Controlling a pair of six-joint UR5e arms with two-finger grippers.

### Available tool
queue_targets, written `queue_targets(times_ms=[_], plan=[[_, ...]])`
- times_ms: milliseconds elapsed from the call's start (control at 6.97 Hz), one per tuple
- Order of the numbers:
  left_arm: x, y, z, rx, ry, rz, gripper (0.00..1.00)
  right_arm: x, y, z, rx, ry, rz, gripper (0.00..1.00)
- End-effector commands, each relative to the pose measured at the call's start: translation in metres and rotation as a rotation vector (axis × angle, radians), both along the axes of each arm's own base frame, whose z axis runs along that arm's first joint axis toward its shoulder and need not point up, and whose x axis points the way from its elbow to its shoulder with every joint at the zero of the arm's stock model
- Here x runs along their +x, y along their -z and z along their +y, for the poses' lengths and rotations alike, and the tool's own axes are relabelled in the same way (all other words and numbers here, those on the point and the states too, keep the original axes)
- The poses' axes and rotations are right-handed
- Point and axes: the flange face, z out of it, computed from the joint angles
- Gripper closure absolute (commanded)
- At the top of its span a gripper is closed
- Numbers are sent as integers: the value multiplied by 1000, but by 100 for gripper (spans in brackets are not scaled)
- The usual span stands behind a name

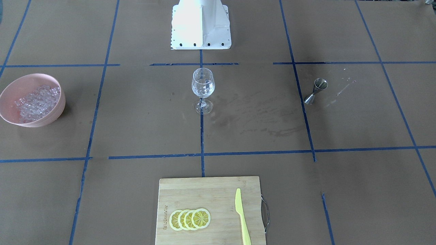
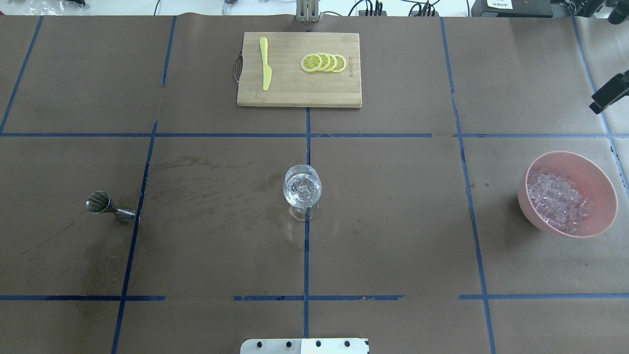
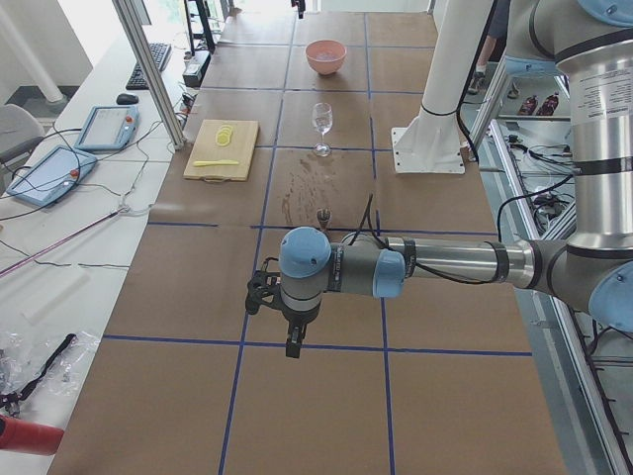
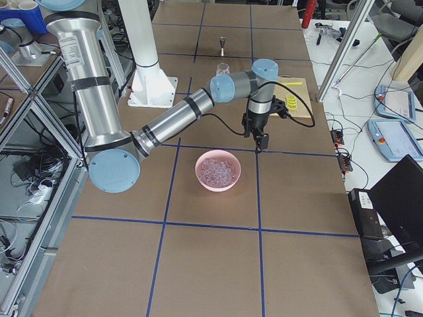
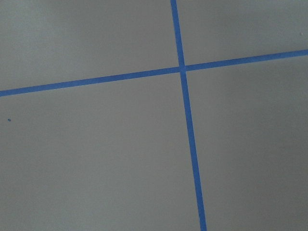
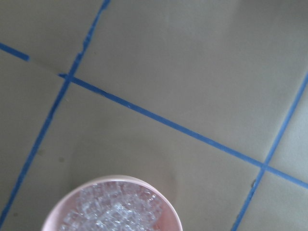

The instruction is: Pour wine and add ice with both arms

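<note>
Ice (image 1: 35,102) lies heaped in a pink bowl (image 1: 58,107) at the left edge of the front view. The bowl sits on a table (image 1: 136,112) covered in brown paper and crossed by blue tape lines (image 1: 202,136). A stemmed wine glass (image 1: 203,89) stands upright in the middle, on a tape line, in front of the white base block (image 1: 201,30). A small metal measuring cup (image 1: 316,91) stands well off to the right (any wine in it is too small to make out). Nearest the camera, a wooden cutting board (image 1: 204,194) carries four overlapping lemon slices (image 1: 190,218) and a yellow knife (image 1: 242,217), lying apart from each other.

From overhead the sides swap. The measuring cup is on the left, the glass is in the centre with clear glints inside it, the bowl of ice is on the right, and the board is at the far edge.

The left side view shows the left arm (image 3: 445,262) stretched level across the near end of the table. The left claw (image 3: 294,344) points down over bare paper, well apart from the measuring cup. I cannot tell from here whether it is parted or closed.

The right side view shows the right arm (image 4: 178,119) reaching out. The right claw (image 4: 260,141) hangs near the bowl, on the side away from the robot and not touching it (again, I cannot tell how its fingers stand).

The left wrist camera sees only paper and two crossing tape lines. The right wrist camera catches the bowl's rim and ice at its bottom edge.
</note>
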Motion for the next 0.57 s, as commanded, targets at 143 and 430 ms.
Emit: queue_targets(times_ms=[143,430], plan=[[0,-2,0,-6,0,0,0,90,-150,19,-270,-136,5,0],[0,-3,2,-11,0,0,0,119,-184,40,-220,-200,-58,0]])
